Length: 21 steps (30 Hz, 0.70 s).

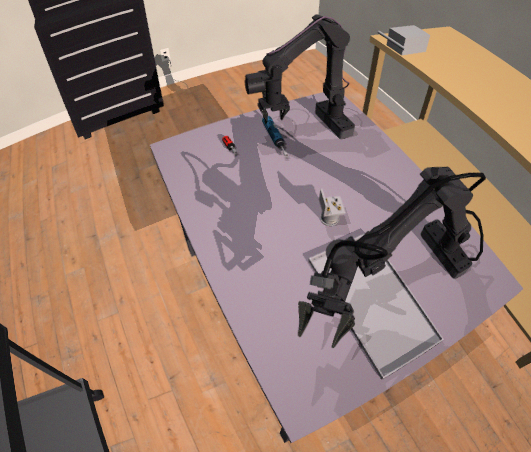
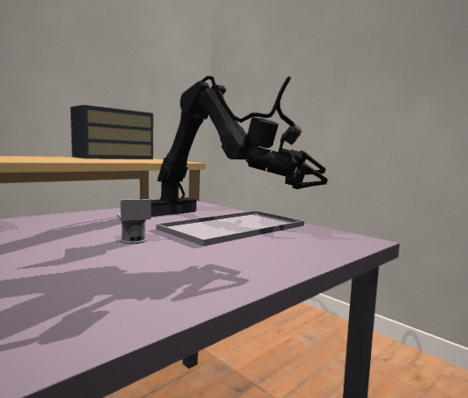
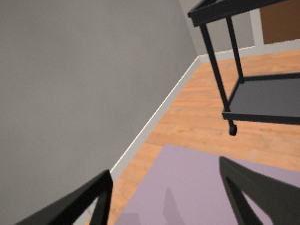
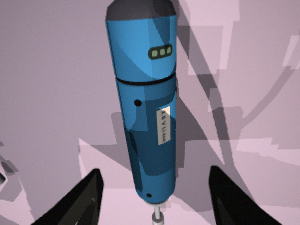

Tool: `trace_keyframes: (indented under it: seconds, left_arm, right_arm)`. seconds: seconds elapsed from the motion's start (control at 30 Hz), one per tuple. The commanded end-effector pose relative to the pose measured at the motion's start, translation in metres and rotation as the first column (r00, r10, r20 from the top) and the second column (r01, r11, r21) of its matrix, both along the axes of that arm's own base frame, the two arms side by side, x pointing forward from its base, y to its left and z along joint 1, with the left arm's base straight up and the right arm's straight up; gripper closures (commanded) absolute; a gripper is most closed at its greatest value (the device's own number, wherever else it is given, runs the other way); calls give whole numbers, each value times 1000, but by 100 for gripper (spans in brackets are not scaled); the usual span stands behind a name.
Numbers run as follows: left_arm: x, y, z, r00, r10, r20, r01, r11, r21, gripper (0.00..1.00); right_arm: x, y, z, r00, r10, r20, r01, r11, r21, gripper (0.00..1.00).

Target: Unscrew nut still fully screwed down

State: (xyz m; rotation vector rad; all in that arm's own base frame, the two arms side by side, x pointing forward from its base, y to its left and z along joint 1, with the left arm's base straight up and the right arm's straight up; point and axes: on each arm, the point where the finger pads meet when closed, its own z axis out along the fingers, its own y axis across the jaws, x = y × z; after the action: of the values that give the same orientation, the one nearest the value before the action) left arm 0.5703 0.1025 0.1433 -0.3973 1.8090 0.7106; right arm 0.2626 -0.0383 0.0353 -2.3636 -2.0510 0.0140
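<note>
The joint module (image 1: 331,218) (image 2: 134,232) stands upright on the tabletop (image 1: 249,305) (image 2: 277,264) (image 3: 195,191) (image 4: 50,89), near one end of the shallow tray (image 1: 416,300) (image 2: 204,242) but outside it. The bracket (image 1: 337,204) (image 2: 136,209) sits on top of the module, its flat flange pointing up. Small brass-coloured fittings show on the bracket from above; they look like nuts on studs, though at this size I can't say which one is fully screwed down.

The left claw (image 1: 317,340) (image 2: 325,176) (image 3: 163,170) is spread wide with nothing in it, raised above the tabletop on the tray side, well apart from the module.

The electric nut driver (image 1: 274,132) (image 4: 150,109) lies on its side on the tabletop. The right claw (image 1: 275,118) (image 4: 154,174) hangs over it, spread and gripping nothing. A red-handled tool (image 1: 228,143) lies near the driver.
</note>
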Motion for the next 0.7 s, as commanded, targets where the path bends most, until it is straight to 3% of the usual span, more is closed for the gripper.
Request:
trace_keyframes:
  seconds: [0.0,0.1,0.5,0.67]
  left_arm:
    - [15,7,11,999,-28,20,27,999,38,14]
    - [17,-5,11,999,-48,20,47,998,38,14]
    - [7,130,18,997,77,20,-79,982,172,14]
    - [12,118,18,998,57,20,-60,983,172,14]
  right_arm:
    - [10,-3,17,999,0,52,1,1000,-12,35]
    - [10,-3,17,999,0,52,1,1000,-12,35]
    - [10,-3,17,999,0,52,1,1000,-12,35]
    - [10,-3,17,999,0,52,1,1000,-12,35]
